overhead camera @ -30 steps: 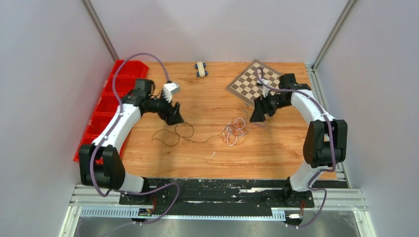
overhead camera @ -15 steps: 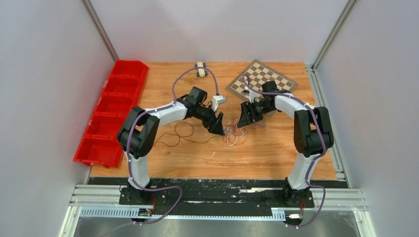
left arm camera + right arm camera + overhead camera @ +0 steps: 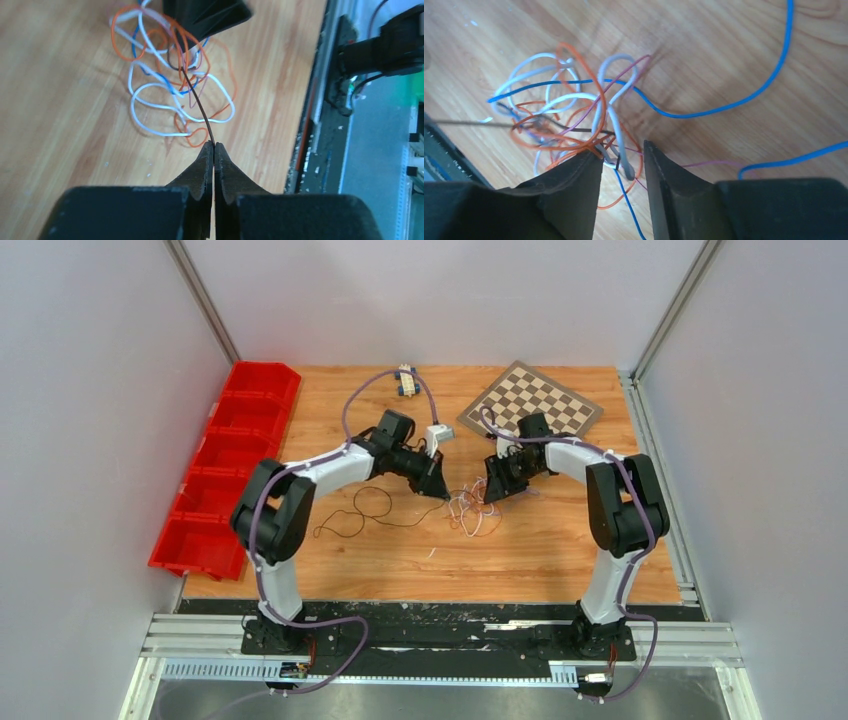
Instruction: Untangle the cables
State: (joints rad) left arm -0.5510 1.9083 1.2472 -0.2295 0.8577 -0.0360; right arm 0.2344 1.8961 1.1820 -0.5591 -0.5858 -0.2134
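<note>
The cables (image 3: pixel 470 508) lie as a small knot of white, orange, blue, purple and dark wires on the wooden table, between both grippers. My left gripper (image 3: pixel 440 490) is at the knot's left side, and in the left wrist view the left gripper (image 3: pixel 214 146) is shut on a thin dark wire (image 3: pixel 200 107) that runs taut into the knot (image 3: pixel 181 70). My right gripper (image 3: pixel 488 490) sits at the knot's right side. In the right wrist view the right gripper (image 3: pixel 622 150) has its jaws apart, with grey, blue and orange strands (image 3: pixel 616 150) between them.
A loose black wire (image 3: pixel 360 510) loops on the table left of the knot. A blue wire (image 3: pixel 724 107) trails away to the right. Red bins (image 3: pixel 225 460) line the left edge. A chessboard (image 3: pixel 530 400) and a small toy car (image 3: pixel 405 380) lie at the back.
Both arms swung inward to the knot. The left gripper closed on the dark wire. The right gripper's jaws narrowed around some strands.
</note>
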